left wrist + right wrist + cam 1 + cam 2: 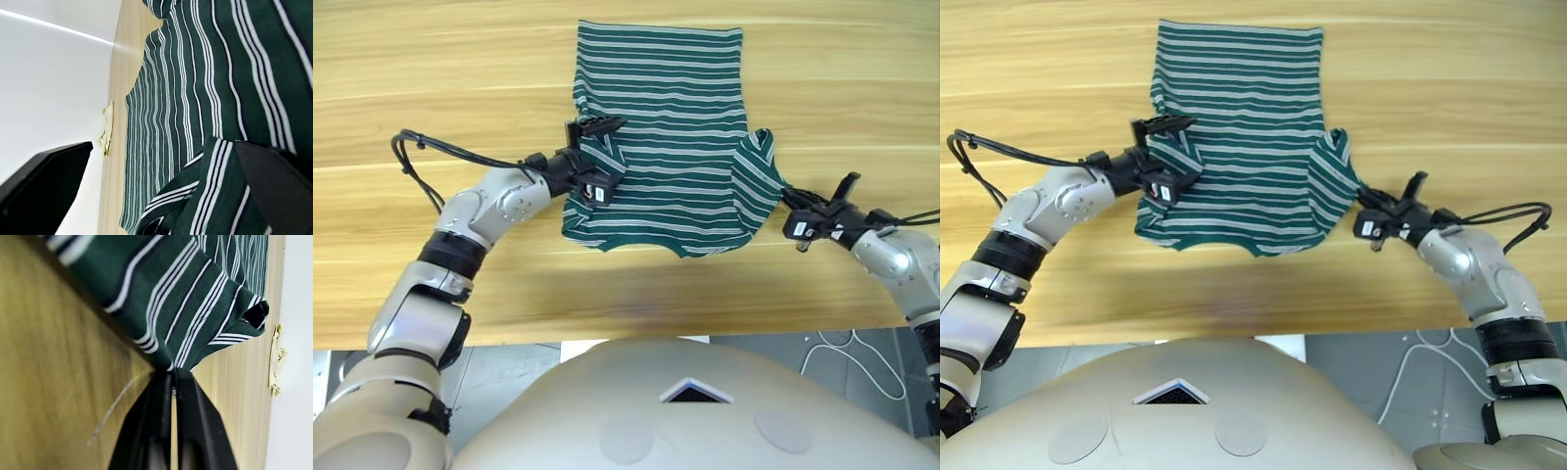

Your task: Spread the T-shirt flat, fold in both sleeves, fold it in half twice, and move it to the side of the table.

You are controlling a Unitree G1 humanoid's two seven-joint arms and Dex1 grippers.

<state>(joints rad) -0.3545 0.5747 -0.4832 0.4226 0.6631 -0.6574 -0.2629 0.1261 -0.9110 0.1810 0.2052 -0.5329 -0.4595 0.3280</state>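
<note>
R gripper (172,378) is nearest, at approx. 4 o'clock of the T-shirt (675,108), fingers clenched on the tip of the right sleeve (759,166), which is stretched outward. L gripper (607,157) is at 9 o'clock, fingers spread wide w/ the left sleeve (205,196) bunched between them. The shirt body lies on the wooden table (411,59), straight edge toward 12 o'clock.

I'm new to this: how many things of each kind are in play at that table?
Striped T-shirt: 1
Grippers: 2 (left gripper, right gripper)
Wooden table: 1
Small pale item at the table's far edge: 1
Total: 5
</note>
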